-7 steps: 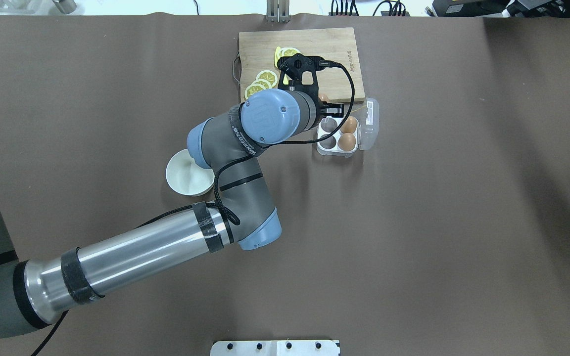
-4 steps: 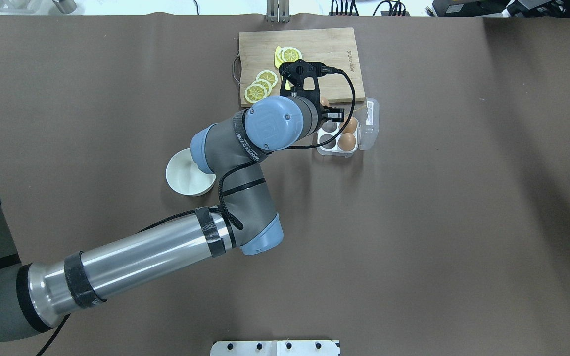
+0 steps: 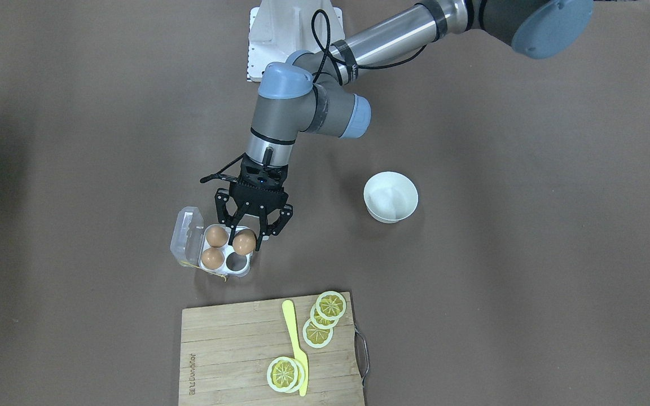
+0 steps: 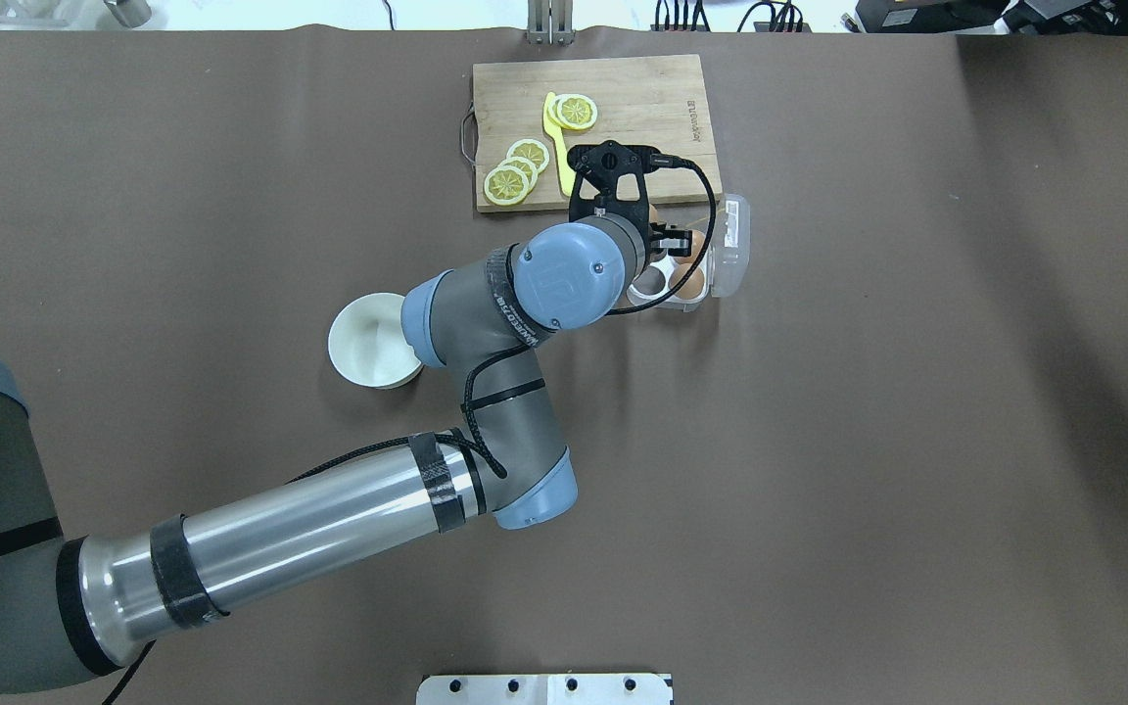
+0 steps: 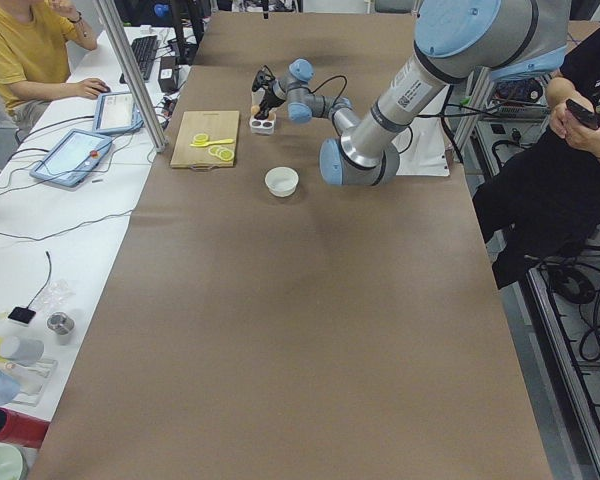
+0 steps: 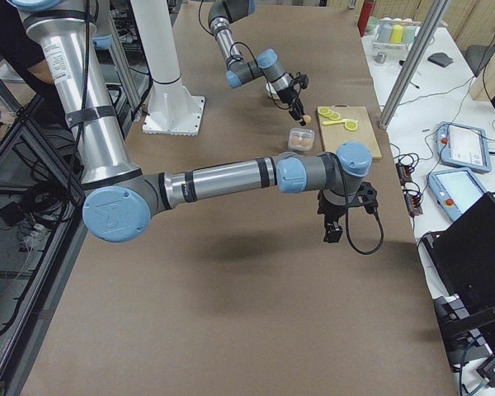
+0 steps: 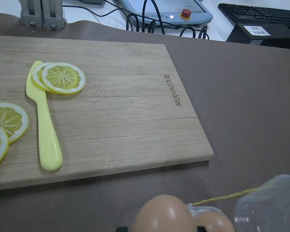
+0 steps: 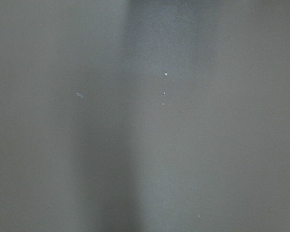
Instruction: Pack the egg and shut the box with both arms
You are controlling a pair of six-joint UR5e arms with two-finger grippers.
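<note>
- My left tool (image 3: 247, 233) is pinching a smooth tan-brown egg (image 3: 244, 242) between its black fingers. The left wrist camera shows the egg's top at the bottom edge of its picture.
- Over the last second the grey left arm (image 4: 474, 309) has come down a little toward the small clear plastic four-cell carton (image 3: 237, 262). The egg has travelled with it.
- In the front view the egg now lines up with the carton's vacant cell nearer the robot. In the side views it hangs above the carton, not seated.
- Two more brown eggs (image 3: 216, 236) fill the row next to the open hinged lid (image 3: 186, 235), as before. The carton has not shifted on the brown desk (image 3: 528, 254).
- With the wrist moved off, the yellow plastic knife (image 4: 555, 147) on the bamboo cutting board (image 4: 642, 98) is uncovered from overhead, beside the lemon slices (image 4: 506, 183).
- The round white bowl (image 4: 368, 343) sits where it was, partly under the arm's blue joint cap from overhead.
- The right tool (image 6: 331, 231) hangs over the desk, well apart from the carton. I cannot tell whether it is spread or pressed together.
</note>
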